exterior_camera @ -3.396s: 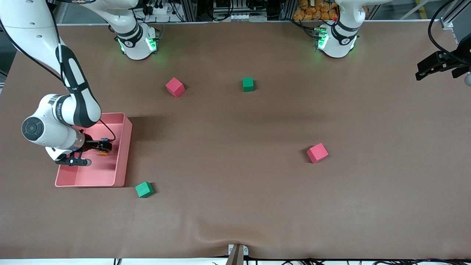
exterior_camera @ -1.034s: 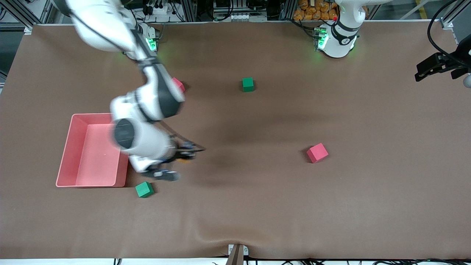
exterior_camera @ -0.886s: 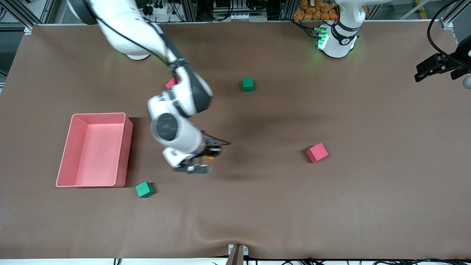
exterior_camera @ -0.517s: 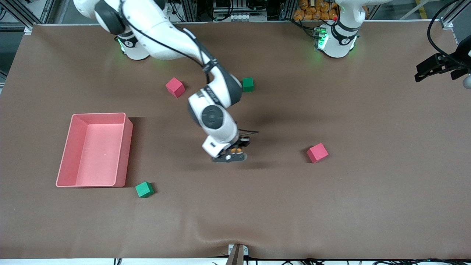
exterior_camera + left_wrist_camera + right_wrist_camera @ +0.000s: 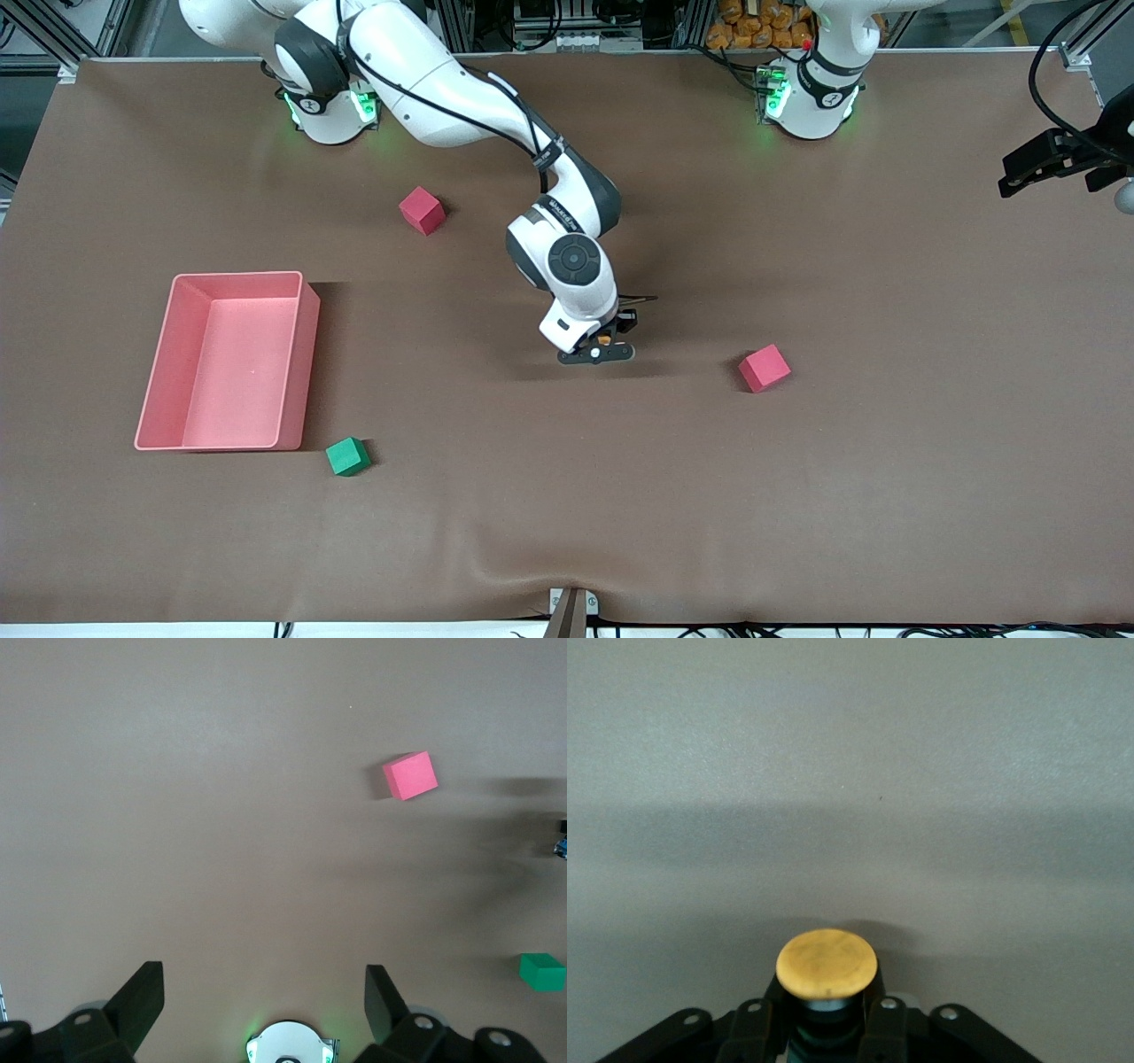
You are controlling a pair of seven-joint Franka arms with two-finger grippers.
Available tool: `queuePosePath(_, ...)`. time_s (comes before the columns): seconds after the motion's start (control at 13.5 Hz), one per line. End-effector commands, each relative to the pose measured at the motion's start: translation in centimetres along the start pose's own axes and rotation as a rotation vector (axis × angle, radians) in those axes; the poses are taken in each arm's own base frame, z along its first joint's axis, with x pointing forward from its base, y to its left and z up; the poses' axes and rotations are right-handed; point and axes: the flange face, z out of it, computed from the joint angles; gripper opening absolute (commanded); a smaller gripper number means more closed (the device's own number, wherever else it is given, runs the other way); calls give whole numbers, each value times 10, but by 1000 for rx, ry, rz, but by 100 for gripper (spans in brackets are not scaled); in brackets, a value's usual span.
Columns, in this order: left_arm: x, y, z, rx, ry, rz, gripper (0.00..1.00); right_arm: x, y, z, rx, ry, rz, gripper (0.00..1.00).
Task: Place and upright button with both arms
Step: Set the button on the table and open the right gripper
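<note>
The button (image 5: 827, 963) has a round orange cap on a dark body. My right gripper (image 5: 824, 1017) is shut on that body, and the cap sticks out past the fingertips. In the front view the right gripper (image 5: 602, 347) hangs low over the middle of the table, with the button (image 5: 603, 339) showing as a small orange spot. I cannot tell whether the button touches the table. My left gripper (image 5: 1010, 173) waits high at the left arm's end of the table. It is open, and the left wrist view shows nothing between its fingers (image 5: 142, 997).
A pink tray (image 5: 306, 354) sits at the right arm's end, with a green cube (image 5: 347, 456) beside its nearer corner. One red cube (image 5: 422, 210) lies near the right arm's base. Another red cube (image 5: 764, 368) lies toward the left arm's end. A second green cube (image 5: 542, 972) shows in the left wrist view.
My right arm has swung from over the tray to over the middle of the table, carrying the button. It now hides the green cube near the bases. The left arm has not moved.
</note>
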Motion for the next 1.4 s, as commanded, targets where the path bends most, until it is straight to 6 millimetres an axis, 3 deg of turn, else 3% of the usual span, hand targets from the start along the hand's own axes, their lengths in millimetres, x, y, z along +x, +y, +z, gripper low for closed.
queuePosePath(0.0, 0, -2, -6, 9, 6, 17, 100, 8, -4, -6, -23, 48, 3, 100)
queuePosePath(0.15, 1, -2, -4, 9, 3, 17, 100, 17, 4, -13, -23, 55, 16, 100)
queuePosePath(0.3, 1, -2, -4, 8, 4, 17, 100, 39, 19, -66, -1, 58, 53, 100)
queuePosePath(0.52, 2, -3, -3, 10, 1, 17, 100, 77, 70, -142, 12, 43, 145, 100)
queuePosePath(0.74, 5, -2, 2, 13, -9, 17, 100, 117, 149, -207, 7, 33, 254, 100)
queuePosePath(0.89, 6, -2, 2, 14, -7, 18, 100, 129, 210, -258, -12, -10, 329, 100)
queuePosePath(1.11, 6, 3, 3, 5, -11, 19, 100, 127, 310, -347, 26, -100, 426, 100)
queuePosePath(1.33, 26, 19, 30, -31, -66, 33, 100, 107, 388, -425, -35, -71, 466, 100)
